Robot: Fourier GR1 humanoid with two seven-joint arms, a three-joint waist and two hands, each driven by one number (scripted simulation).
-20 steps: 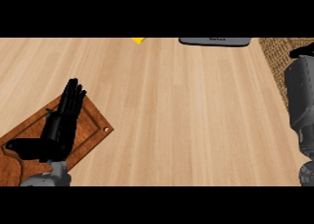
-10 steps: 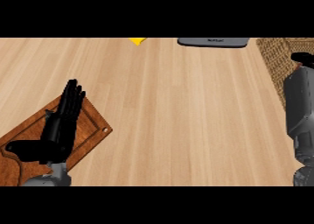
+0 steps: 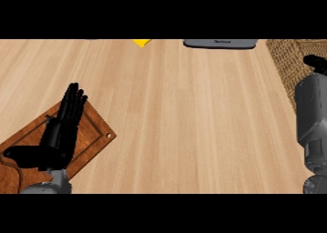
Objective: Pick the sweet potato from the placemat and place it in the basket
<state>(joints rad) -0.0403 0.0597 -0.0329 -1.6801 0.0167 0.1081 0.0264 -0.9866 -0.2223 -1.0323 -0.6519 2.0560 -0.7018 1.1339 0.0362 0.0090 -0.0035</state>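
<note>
The brown wooden cutting board lies at the lower left of the counter, and I see no sweet potato on it or anywhere else. My left hand [image 3: 61,129] rests over the cutting board, open, with straight fingers pointing away from me. The woven placemat [image 3: 285,59] shows at the top right edge. My right forearm [image 3: 317,113] runs up the right edge to the placemat. Only a small black part of the right hand [image 3: 318,62] shows at the placemat's edge. Whatever it may hold is hidden.
A flat grey object [image 3: 219,43] lies at the far edge, left of the placemat. A small yellow object [image 3: 141,43] pokes in at the far edge near the middle. Bare wooden counter [image 3: 192,118] spreads between the cutting board and the placemat.
The black part of my right hand has shifted slightly nearer to me at the placemat's edge. The left hand has stayed still on the cutting board.
</note>
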